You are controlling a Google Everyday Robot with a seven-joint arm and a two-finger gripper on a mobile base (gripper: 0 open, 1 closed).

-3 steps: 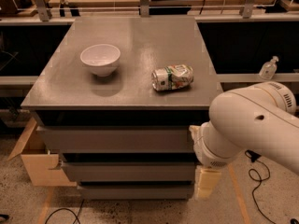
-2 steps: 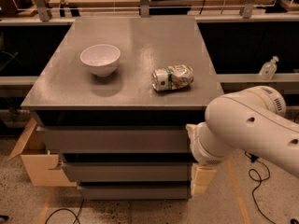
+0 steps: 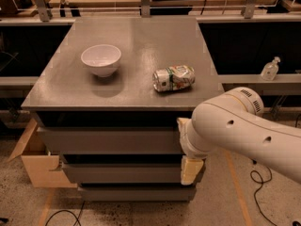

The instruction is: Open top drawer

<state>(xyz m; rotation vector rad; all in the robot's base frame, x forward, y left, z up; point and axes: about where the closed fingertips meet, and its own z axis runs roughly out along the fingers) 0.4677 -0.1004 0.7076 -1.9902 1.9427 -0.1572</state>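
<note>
The top drawer (image 3: 108, 140) is the widest of three plain grey fronts under the grey tabletop (image 3: 136, 41). It looks shut, with a dark gap above it. The medium drawer front (image 3: 122, 172) and the narrowest one (image 3: 136, 193) step back below it. My white arm (image 3: 244, 131) reaches in from the right. My gripper (image 3: 190, 169) hangs at the right end of the drawer fronts, its cream tip level with the medium front. The arm's wrist covers the right end of the top drawer.
A white bowl (image 3: 101, 59) and a crushed can (image 3: 174, 77) sit on the tabletop. An open cardboard box (image 3: 35, 161) stands on the floor at the left. A clear pump bottle (image 3: 270, 69) stands on a ledge at the right. Cables lie on the floor.
My arm and gripper have shifted a little to the left, closer over the right end of the drawer fronts. The drawers, bowl and can have not moved.
</note>
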